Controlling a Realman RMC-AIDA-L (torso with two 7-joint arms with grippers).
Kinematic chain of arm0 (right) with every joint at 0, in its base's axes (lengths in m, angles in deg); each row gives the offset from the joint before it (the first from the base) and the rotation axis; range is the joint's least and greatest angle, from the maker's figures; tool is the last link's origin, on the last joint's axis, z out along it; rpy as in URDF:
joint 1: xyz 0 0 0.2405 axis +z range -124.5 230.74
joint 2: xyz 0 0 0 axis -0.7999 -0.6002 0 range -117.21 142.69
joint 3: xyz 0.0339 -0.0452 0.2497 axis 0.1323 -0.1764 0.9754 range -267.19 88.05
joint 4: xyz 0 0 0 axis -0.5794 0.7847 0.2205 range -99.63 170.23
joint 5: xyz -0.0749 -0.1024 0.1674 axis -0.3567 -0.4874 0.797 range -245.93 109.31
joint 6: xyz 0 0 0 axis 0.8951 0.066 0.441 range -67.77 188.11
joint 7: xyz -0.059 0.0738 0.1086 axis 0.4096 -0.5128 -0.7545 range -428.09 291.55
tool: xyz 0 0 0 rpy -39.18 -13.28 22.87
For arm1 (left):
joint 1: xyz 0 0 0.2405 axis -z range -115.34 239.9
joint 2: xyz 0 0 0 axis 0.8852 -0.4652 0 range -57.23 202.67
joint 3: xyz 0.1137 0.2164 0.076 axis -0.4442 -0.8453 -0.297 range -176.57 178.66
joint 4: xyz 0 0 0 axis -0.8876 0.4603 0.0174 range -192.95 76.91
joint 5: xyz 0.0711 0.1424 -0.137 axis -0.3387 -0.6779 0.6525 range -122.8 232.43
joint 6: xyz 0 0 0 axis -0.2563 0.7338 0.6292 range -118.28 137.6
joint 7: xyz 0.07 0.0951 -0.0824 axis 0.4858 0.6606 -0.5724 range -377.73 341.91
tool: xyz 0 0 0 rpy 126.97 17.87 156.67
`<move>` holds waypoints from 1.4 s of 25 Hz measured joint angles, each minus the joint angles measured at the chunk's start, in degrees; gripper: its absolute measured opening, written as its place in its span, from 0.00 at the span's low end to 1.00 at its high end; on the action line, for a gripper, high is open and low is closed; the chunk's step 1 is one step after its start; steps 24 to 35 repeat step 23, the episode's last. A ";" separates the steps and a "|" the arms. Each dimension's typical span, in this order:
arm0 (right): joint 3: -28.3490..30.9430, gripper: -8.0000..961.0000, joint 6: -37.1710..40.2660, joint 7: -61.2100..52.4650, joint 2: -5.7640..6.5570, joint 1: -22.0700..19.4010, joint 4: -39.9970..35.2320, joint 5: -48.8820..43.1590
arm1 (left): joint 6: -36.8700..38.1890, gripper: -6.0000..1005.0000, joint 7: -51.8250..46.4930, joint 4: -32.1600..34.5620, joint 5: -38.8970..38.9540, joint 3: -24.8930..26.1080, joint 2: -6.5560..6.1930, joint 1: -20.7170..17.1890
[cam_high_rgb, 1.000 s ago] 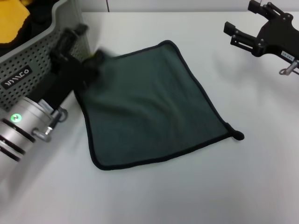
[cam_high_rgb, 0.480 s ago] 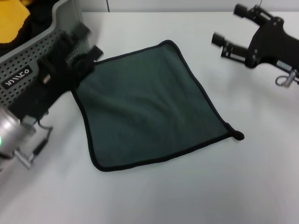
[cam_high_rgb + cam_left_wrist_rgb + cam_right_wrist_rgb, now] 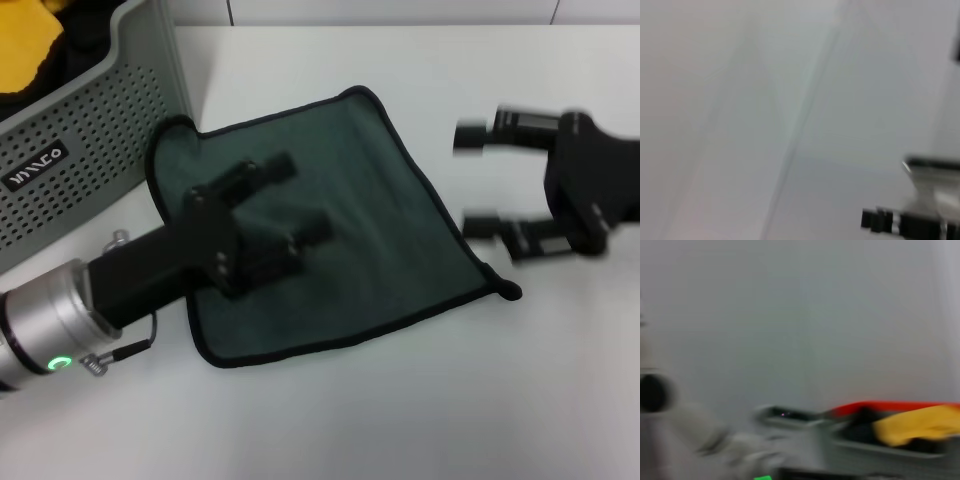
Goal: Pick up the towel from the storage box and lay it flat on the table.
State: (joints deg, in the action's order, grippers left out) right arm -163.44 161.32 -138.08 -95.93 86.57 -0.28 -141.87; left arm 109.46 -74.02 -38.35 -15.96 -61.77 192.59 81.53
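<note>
L claw over flat grey-green towel

1. The head view looks down on the table from well above it.
2. The left wrist view faces mostly blank pale surface, seemingly aimed away from the table.
3. The right wrist view looks sideways toward the storage box, shared with the head view.

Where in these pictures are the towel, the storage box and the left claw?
towel (image 3: 390, 210), head view, bare dark green face.
storage box (image 3: 95, 140), head view, perforated front wall.
left claw (image 3: 295, 205), head view, midway between its open fingertips.
</note>
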 joint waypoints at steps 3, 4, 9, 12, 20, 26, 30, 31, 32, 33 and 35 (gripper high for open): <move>0.12 0.86 4.21 -0.90 -0.01 0.52 -0.43 -1.38 | 0.54 0.89 3.30 4.45 -5.03 -0.05 0.05 0.58; 0.13 0.86 4.65 -1.11 -0.14 0.29 -0.77 -1.51 | 0.73 0.89 3.97 5.79 -5.85 -0.06 0.10 0.57; 0.25 0.86 5.89 -1.46 -0.54 -2.23 -3.12 -1.74 | 2.48 0.88 3.09 9.03 -6.83 -1.25 -0.02 1.11; 0.76 0.86 5.93 -1.46 -0.58 -2.85 -3.61 -1.78 | 2.77 0.88 1.77 10.69 -6.94 -1.52 -0.05 1.13; 1.54 0.86 5.82 -1.58 -0.29 -2.81 -3.38 -1.81 | 3.07 0.84 -0.84 11.88 -7.01 -2.04 -0.08 1.60; 1.54 0.86 5.55 -1.47 -0.35 -2.74 -3.26 -1.82 | 3.33 0.81 -0.93 11.90 -7.01 -2.07 -0.08 1.60; 1.54 0.86 5.55 -1.47 -0.35 -2.74 -3.26 -1.82 | 3.33 0.81 -0.93 11.90 -7.01 -2.07 -0.08 1.60; 1.54 0.86 5.55 -1.47 -0.35 -2.74 -3.26 -1.82 | 3.33 0.81 -0.93 11.90 -7.01 -2.07 -0.08 1.60; 1.54 0.86 5.55 -1.47 -0.35 -2.74 -3.26 -1.82 | 3.33 0.81 -0.93 11.90 -7.01 -2.07 -0.08 1.60; 1.54 0.86 5.55 -1.47 -0.35 -2.74 -3.26 -1.82 | 3.33 0.81 -0.93 11.90 -7.01 -2.07 -0.08 1.60; 1.54 0.86 5.55 -1.47 -0.35 -2.74 -3.26 -1.82 | 3.33 0.81 -0.93 11.90 -7.01 -2.07 -0.08 1.60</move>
